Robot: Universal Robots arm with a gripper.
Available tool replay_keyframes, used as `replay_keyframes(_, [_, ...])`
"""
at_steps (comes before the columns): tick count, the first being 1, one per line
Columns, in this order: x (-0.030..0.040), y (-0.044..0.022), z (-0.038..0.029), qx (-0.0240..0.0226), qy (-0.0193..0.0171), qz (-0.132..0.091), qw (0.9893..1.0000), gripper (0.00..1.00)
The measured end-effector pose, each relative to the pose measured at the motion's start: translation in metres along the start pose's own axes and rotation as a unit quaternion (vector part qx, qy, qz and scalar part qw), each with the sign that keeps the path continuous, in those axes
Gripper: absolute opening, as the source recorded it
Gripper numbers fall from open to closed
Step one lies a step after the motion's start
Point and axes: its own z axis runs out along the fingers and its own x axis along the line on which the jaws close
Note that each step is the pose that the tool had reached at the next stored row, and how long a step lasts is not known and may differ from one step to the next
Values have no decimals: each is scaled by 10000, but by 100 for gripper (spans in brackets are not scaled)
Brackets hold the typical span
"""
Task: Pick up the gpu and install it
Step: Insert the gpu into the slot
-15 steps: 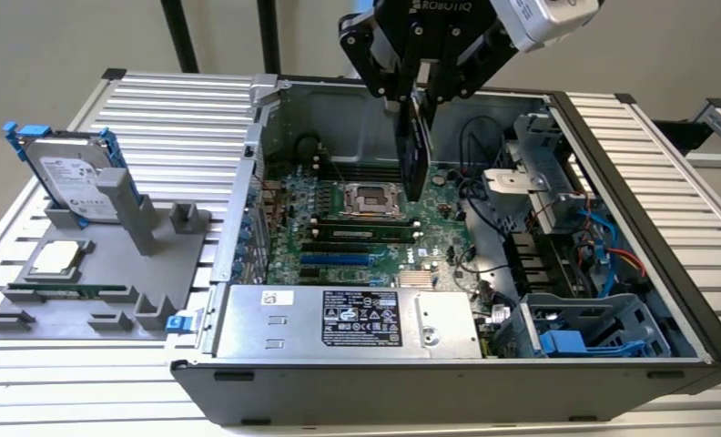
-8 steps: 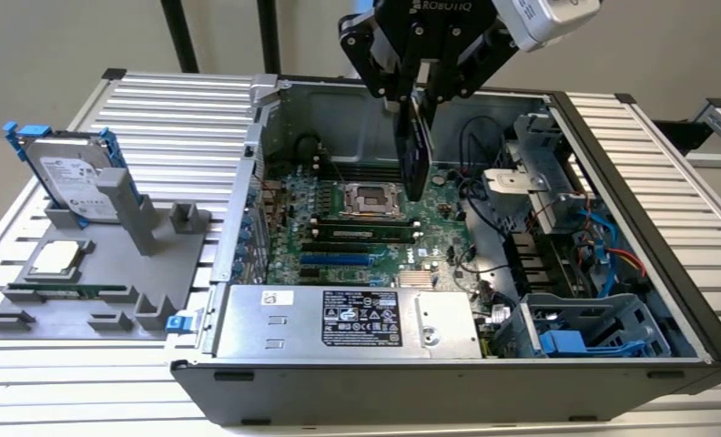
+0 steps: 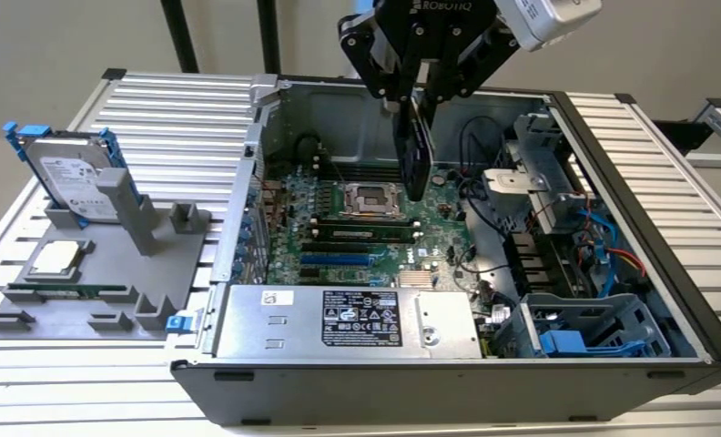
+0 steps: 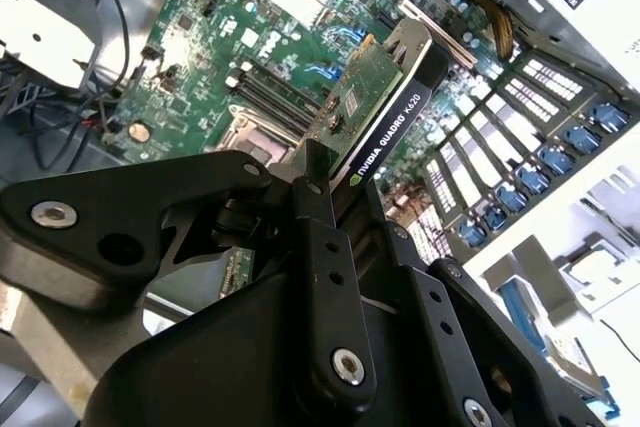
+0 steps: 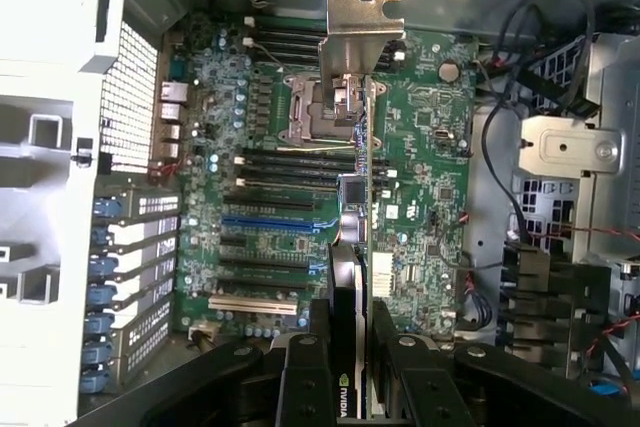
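Observation:
My gripper (image 3: 413,91) is shut on the gpu (image 3: 415,150), which hangs edge-down over the middle of the open computer case (image 3: 604,155), above the green motherboard (image 3: 336,237). In the second wrist view the gpu (image 4: 385,112) shows its green board, black cooler and silver bracket end, clamped between my black fingers (image 4: 325,247). In the first wrist view the gpu (image 5: 358,207) runs away from the fingers (image 5: 305,367), its silver bracket (image 5: 362,9) at the far end, above the motherboard (image 5: 420,177) and its expansion slots (image 5: 265,222).
On the exterior view's left a grey fixture (image 3: 117,273) holds a hard drive in a blue frame (image 3: 76,177), a processor (image 3: 59,259) and a memory stick (image 3: 69,291). The power supply (image 3: 349,319) lies at the case front. Cables and a drive cage (image 3: 592,337) fill the right side.

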Motion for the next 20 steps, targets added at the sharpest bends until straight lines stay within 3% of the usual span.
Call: replay_keyframes(20, [0, 0, 0, -7, 10, -182, 9998, 0])
